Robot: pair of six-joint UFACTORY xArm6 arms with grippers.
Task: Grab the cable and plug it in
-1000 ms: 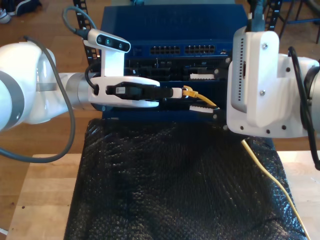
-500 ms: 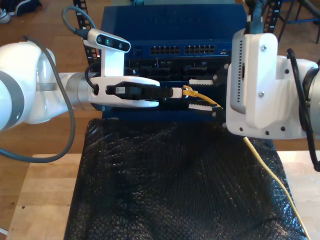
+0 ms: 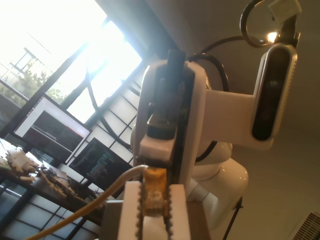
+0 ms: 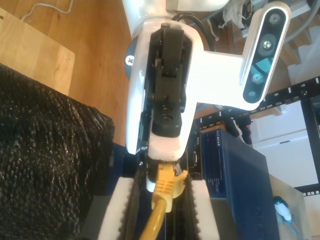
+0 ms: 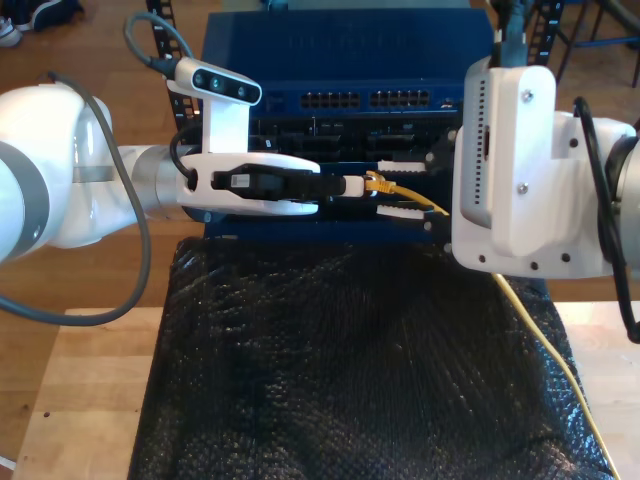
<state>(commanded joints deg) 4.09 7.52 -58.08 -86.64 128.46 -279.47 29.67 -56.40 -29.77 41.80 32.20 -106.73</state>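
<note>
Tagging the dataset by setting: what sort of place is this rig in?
Probably a robotics lab or workshop bench with networking gear: a blue rack-style network switch with rows of ports, a wooden tabletop under black bubble-wrap sheeting, and a thin yellow network cable.

- The first wrist view was washed out by glare from bright windows [image 3: 75, 55].
- The exterior view was evenly lit and sharp.
- Soft blur was seen in the second wrist view.
</note>
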